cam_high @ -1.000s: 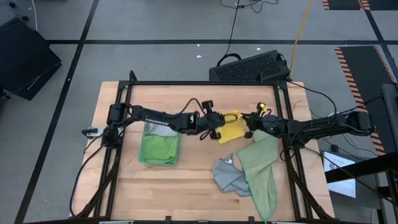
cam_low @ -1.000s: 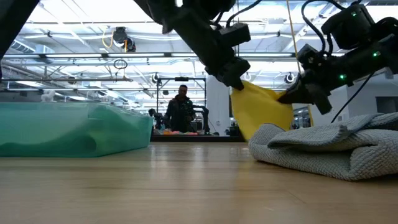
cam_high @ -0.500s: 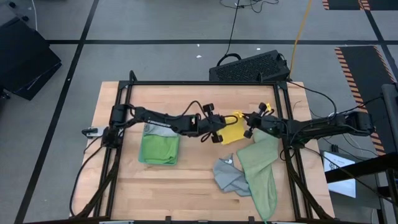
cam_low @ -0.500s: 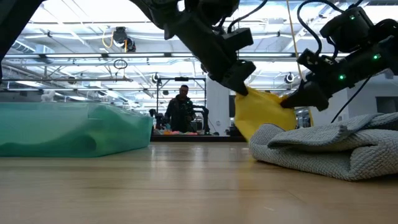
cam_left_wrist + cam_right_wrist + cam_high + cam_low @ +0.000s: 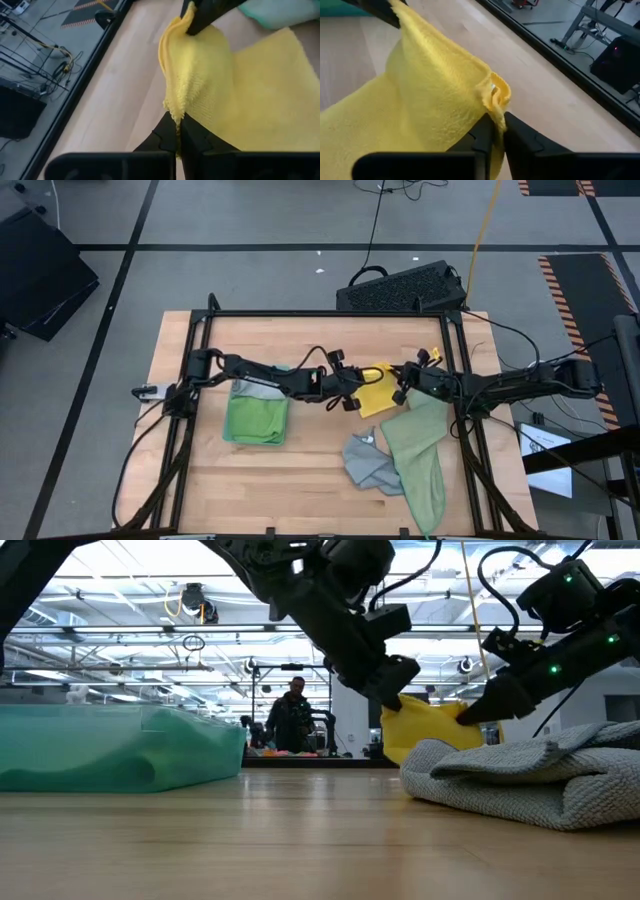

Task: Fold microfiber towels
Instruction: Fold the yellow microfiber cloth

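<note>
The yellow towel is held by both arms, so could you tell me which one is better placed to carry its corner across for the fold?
Probably the left gripper: it pinches the yellow towel beside bare table, while the right gripper hangs near the sage towel.

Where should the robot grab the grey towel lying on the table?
Probably a loose edge of the grey towel, coming from straight above on the side away from the sage towel that overlaps it: it lies crumpled and soft, so its raised folds pinch easily.
</note>
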You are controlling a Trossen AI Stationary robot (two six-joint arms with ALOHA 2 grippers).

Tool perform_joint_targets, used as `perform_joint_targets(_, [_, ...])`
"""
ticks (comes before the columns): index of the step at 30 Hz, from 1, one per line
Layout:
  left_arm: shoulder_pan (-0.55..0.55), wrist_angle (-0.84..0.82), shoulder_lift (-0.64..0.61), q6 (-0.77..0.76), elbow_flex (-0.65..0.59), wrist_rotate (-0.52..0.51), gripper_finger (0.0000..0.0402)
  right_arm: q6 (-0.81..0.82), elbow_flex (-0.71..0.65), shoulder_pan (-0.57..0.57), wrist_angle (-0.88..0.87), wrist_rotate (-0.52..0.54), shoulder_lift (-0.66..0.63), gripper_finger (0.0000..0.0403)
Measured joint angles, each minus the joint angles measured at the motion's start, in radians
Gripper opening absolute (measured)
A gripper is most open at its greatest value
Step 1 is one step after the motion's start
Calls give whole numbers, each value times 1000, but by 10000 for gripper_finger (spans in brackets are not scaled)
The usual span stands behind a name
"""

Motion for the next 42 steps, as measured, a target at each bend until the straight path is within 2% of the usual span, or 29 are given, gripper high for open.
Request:
perform_joint_targets(3, [-1, 19, 0, 2, 0, 14, 8, 62, 0, 0, -19, 0, -11, 56])
perform_joint_targets(9, [-13, 22, 0, 15, 0, 50, 5, 348, 0, 0, -150, -48, -76, 115])
perform_joint_targets(15, [-21, 19, 0, 20, 0, 62, 4, 489, 0, 1, -199, -84, -133, 179])
perform_joint_targets(18, [-24, 18, 0, 16, 0, 77, 7, 529, 0, 0, -216, -123, -195, 193])
perform_joint_targets(26, [-24, 17, 0, 17, 0, 72, 8, 788, 1, 1, -514, -269, -329, 174])
perform_joint_targets(31, [-24, 16, 0, 21, 0, 68, 4, 831, 1, 1, -700, -302, -361, 159])
perform_joint_targets(33, [-24, 16, 0, 18, 0, 68, 5, 792, 1, 2, -655, -347, -368, 153])
perform_joint_targets(37, [-24, 15, 0, 17, 0, 68, 10, 736, 1, 19, -449, -444, -366, 133])
perform_joint_targets(39, [-24, 15, 0, 15, 0, 68, 5, 742, 2, 35, -390, -434, -355, 118])
perform_joint_targets(42, [-23, 15, -1, -1, 0, 68, 7, 771, 2, 54, -383, -341, -323, 90])
